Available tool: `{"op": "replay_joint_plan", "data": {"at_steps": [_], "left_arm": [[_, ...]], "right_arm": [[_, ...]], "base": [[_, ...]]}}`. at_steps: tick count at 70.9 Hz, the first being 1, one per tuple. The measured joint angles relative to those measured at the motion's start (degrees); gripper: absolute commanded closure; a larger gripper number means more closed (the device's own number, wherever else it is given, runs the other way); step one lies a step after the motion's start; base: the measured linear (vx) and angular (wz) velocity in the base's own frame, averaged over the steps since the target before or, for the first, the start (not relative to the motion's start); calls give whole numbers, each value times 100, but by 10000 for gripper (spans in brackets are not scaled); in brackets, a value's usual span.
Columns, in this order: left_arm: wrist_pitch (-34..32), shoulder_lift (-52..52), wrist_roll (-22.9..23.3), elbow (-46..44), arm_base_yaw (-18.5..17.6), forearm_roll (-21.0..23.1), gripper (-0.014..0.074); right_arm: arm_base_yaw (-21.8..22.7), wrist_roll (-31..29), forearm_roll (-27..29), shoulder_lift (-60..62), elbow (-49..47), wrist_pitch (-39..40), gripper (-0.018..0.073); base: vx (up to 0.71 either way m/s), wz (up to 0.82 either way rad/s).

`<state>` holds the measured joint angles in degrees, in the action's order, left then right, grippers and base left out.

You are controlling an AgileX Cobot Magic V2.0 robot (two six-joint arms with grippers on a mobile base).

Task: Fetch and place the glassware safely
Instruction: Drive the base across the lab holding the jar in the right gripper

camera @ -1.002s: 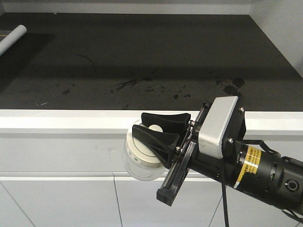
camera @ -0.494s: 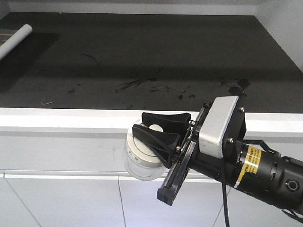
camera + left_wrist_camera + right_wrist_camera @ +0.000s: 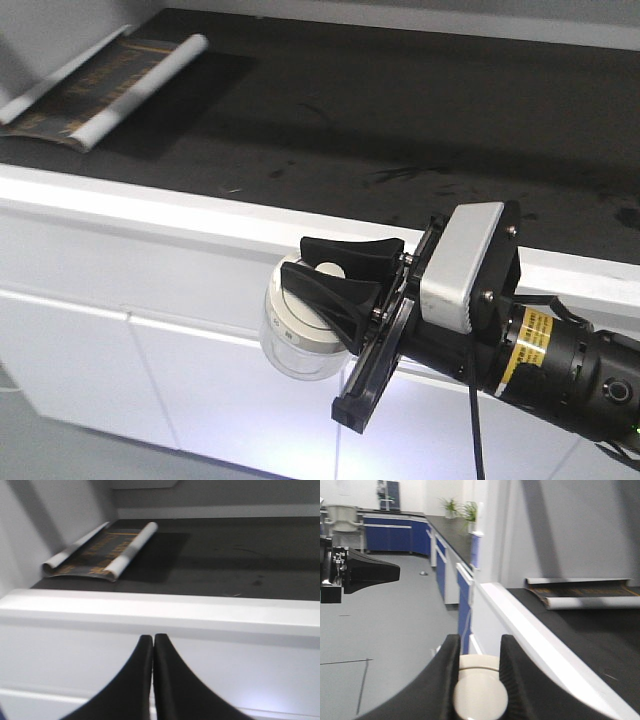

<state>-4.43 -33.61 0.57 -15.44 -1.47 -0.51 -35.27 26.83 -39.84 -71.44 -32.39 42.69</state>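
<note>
R: right fingers (image 3: 300,256) clamped on the cream lid of the glass jar (image 3: 288,345), knob between the tips, glass body hanging under them (in the air, before the bench (image 3: 150,196) front edge) | L: left fingers (image 3: 153,647) pressed together | rolled sheet (image 3: 120,90) well beyond the fingers, far left.

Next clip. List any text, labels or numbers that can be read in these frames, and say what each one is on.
No text reads clearly in any view.
Yellow sticker on the right arm: black print, too small to read.
Half-rolled sheet on the dark counter: yellowish print, too blurred to read.
On the glass jar and its lid: no lettering visible.
</note>
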Motion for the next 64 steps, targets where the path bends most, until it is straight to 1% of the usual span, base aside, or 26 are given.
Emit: {"op": "replay_joint_plan", "data": {"at_steps": [41, 64], "left_arm": [[0, 0, 0, 0, 0, 0, 603], [0, 0, 0, 0, 0, 0, 603]], "right_arm": [[0, 0, 0, 0, 0, 0, 563], [0, 0, 0, 0, 0, 0, 563]], "base": [[-9, 44], [-11, 51]]}}
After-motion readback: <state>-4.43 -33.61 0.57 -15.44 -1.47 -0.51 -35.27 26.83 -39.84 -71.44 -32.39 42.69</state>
